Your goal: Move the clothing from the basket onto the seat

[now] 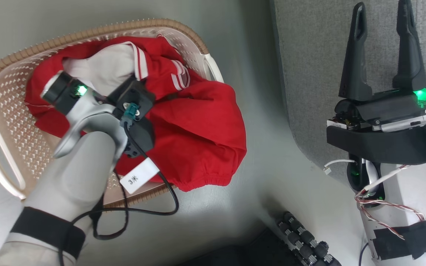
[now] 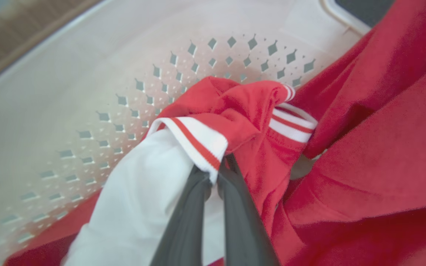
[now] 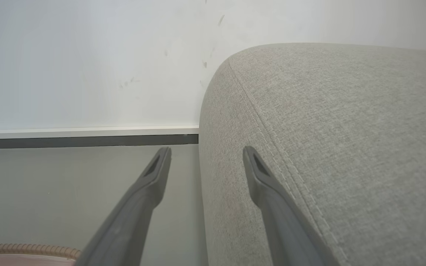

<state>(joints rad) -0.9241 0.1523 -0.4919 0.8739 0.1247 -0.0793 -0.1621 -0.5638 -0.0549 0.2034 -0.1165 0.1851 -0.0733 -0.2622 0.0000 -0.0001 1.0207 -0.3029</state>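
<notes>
Wall (image 3: 87,62): pale, scuffed, with a white skirting strip at its foot; it stands behind the seat's end.
Floor (image 1: 257,92): smooth grey-green; the basket sits on it, just beside the seat.
Seat (image 1: 309,74): grey woven upholstery to the right of the basket; the right wrist view shows its rounded edge (image 3: 327,129) with a stitched seam running along it. No garment lies on the parts in view.
Basket (image 1: 87,33): cream oval with a brown woven-look rim and diamond perforations in its wall (image 2: 87,92); one side handle faces the seat.
Clothing (image 1: 198,125): all of it is in the basket, a bright red heap.
Plainer garment (image 1: 205,147): red, spilling over the rim on the seat side, its gathered hem hanging outside the basket.
Striped garment (image 1: 154,62): bunched towards the far rim, its white lining turned outward (image 2: 142,192), red-and-white bands showing.
Left forearm (image 1: 83,166): pale shell, reaching down into the basket over the heap.
Right gripper (image 1: 382,5): fingers spread wide apart with nothing between them, raised over the seat's near edge; in its own view (image 3: 207,149) one finger crosses the floor and the other the seat's side.
Left gripper (image 2: 215,173): fingers pressed together, clamped on the clothing at the striped band where it meets the white lining.
Cable (image 1: 161,207): black, looping from the left wrist.
Tag (image 1: 139,180): white label on that cable.
</notes>
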